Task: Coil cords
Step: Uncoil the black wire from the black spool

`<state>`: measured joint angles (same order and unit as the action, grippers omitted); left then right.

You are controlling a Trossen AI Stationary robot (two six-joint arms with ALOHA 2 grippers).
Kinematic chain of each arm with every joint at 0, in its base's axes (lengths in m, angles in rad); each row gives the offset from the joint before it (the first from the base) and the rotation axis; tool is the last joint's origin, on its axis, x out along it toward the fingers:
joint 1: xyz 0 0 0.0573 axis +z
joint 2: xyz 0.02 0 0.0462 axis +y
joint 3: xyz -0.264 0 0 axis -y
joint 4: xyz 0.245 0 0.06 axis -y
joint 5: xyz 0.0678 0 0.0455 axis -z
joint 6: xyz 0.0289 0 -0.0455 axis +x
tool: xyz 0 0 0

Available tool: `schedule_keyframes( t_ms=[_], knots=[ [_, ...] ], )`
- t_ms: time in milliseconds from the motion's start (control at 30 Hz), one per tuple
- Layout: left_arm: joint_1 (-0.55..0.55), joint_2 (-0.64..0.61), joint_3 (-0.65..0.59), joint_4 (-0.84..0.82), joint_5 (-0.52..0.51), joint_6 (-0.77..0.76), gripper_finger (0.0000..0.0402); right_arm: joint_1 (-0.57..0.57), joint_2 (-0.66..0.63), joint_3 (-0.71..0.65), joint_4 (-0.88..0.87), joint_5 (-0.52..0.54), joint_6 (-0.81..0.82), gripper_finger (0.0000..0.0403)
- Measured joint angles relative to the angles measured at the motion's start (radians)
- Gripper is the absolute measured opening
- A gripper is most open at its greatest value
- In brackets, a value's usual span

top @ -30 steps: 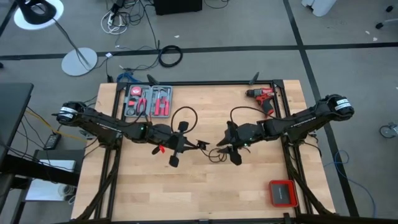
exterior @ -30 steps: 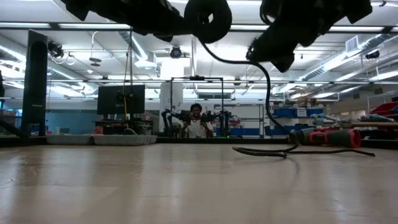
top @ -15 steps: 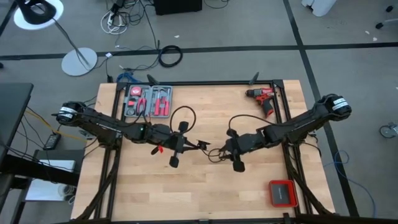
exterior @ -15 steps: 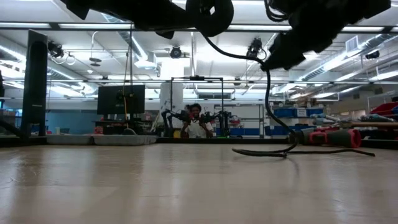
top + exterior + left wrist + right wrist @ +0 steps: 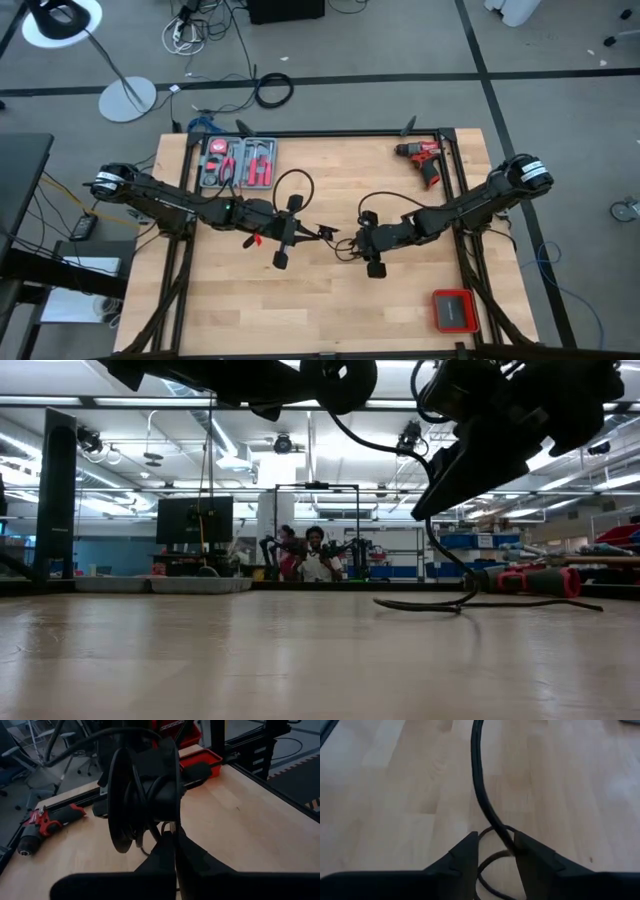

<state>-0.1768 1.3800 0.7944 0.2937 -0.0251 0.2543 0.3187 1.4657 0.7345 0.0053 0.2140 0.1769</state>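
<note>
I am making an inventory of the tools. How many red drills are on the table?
1. The red drill lies near the table's far right corner, beyond the right arm; it also shows in the low view and left wrist view. No other is visible.

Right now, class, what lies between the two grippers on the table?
In the high view, a slack stretch of the cord lies on the bare wooden table between the left gripper and the right gripper.

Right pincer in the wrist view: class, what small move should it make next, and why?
Probably close on the cord. The right pincer is open over the wood with the cord running between its fingers. The left pincer is shut on the cord's spool, so gripping would let it feed another loop.
</note>
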Motion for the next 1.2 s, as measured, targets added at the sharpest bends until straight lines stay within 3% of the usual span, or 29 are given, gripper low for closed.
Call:
schedule_keyframes(
  t_ms=[500, 733, 1200],
  knots=[
    [0.0, 0.0, 0.0, 0.002, -0.002, -0.001, 0.0, -0.001, 0.005, 0.0, 0.0, 0.0, 0.029, 0.0074],
    [-0.007, 0.0, 0.0, 0.002, -0.003, -0.004, 0.0, -0.005, 0.004, 0.0, -0.003, -0.018, 0.051, 0.001],
    [-0.04, 0.0, 0.0, -0.004, -0.003, 0.0, 0.0, 0.031, 0.003, 0.0, 0.0, -0.049, 0.205, 0.0005]
  ],
)
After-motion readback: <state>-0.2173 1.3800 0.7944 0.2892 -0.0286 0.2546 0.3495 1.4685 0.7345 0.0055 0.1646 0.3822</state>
